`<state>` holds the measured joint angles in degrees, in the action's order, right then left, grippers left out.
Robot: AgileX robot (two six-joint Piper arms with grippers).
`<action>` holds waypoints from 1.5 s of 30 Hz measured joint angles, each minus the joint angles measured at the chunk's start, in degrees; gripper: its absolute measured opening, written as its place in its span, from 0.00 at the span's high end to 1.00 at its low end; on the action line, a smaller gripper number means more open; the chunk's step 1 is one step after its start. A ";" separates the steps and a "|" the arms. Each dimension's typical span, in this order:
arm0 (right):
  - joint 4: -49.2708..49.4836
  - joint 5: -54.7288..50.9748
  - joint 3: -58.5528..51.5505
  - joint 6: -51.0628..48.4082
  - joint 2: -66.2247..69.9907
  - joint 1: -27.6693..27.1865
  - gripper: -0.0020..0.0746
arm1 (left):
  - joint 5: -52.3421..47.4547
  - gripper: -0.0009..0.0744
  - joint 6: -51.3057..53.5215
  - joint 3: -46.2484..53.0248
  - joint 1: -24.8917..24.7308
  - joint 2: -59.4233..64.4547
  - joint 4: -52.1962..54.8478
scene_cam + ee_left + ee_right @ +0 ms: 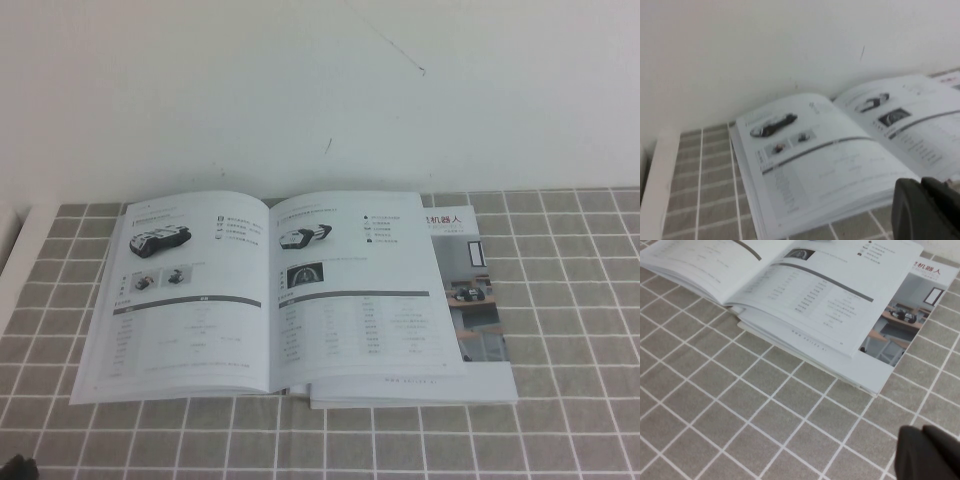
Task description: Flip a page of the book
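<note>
The book [270, 290] lies open and flat on the grey checked cloth, showing two white pages with robot photos and tables. It also shows in the left wrist view [840, 145] and the right wrist view [805, 285]. My left gripper [921, 185] is shut and empty, just off the book's near edge; a dark tip [18, 468] shows at the high view's bottom left corner. My right gripper [921, 432] is shut and empty over bare cloth, nearer to me than the book's right corner. It does not show in the high view.
A second booklet [475, 290] with a red title and desk photo lies closed under the open book, sticking out at its right side [910, 320]. A white wall [320, 90] rises behind. A white table edge [660, 185] runs along the left.
</note>
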<state>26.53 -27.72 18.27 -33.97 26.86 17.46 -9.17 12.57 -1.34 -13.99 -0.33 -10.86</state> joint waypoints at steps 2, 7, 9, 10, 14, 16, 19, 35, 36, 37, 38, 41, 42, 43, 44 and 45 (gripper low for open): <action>0.00 0.00 0.00 0.00 0.00 0.00 0.97 | -0.90 0.99 -2.92 2.22 2.03 -0.14 0.71; 0.00 -0.03 0.00 0.00 0.00 0.00 0.97 | -8.42 0.99 -12.57 2.49 6.58 -0.23 5.87; 0.00 -0.03 0.00 0.00 -0.10 0.00 0.97 | -9.31 0.99 -13.58 2.40 8.29 -0.37 7.19; 0.00 -0.03 0.00 0.00 -0.10 0.00 0.97 | -9.54 0.99 -13.58 2.24 9.26 -0.37 7.45; 0.00 -0.03 0.00 0.00 -0.10 0.00 0.97 | -9.77 0.99 -13.36 2.26 12.75 -0.37 7.72; 0.00 -0.13 0.00 0.00 -0.10 0.00 0.97 | -9.77 0.99 -13.36 2.26 13.78 -0.37 7.35; 0.00 -0.13 0.00 0.00 -0.10 0.00 0.97 | -9.77 0.99 -13.36 2.26 14.44 -0.37 7.07; 0.00 -0.13 0.00 0.00 -0.60 -0.02 0.97 | -9.77 0.99 -13.57 2.26 14.58 -0.37 6.99; 0.00 -0.38 0.00 0.00 -1.56 -0.59 0.97 | -9.77 0.99 -13.57 2.26 14.58 -0.37 6.99; 0.00 -0.66 0.00 -0.24 -3.05 -1.24 0.97 | -9.77 0.99 -13.57 2.26 14.58 -0.37 6.99; 0.00 -0.91 0.00 -0.51 -4.83 -2.23 0.97 | -9.77 0.99 -13.57 2.26 14.58 -0.37 6.99; -2.33 -0.90 0.00 -2.00 -10.50 -5.39 0.97 | -9.77 0.99 -13.57 2.26 14.58 -0.37 6.99; -3.49 -0.80 0.00 -2.38 -12.29 -6.72 0.97 | -9.77 0.99 -13.57 2.26 14.58 -0.37 6.99; -4.72 -0.80 0.00 -2.49 -14.67 -7.84 0.97 | -9.77 0.99 -13.57 2.26 14.58 -0.37 6.99; -5.42 -0.80 0.00 -2.60 -16.59 -8.97 0.97 | -9.77 0.99 -13.57 2.26 14.58 -0.37 6.99; -6.02 -0.80 0.00 -2.73 -19.37 -10.83 0.97 | -9.77 0.99 -13.57 2.26 14.58 -0.37 6.99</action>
<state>20.50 -28.51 18.27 -36.71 7.49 6.63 -18.94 -1.00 0.92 0.59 -0.70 -3.87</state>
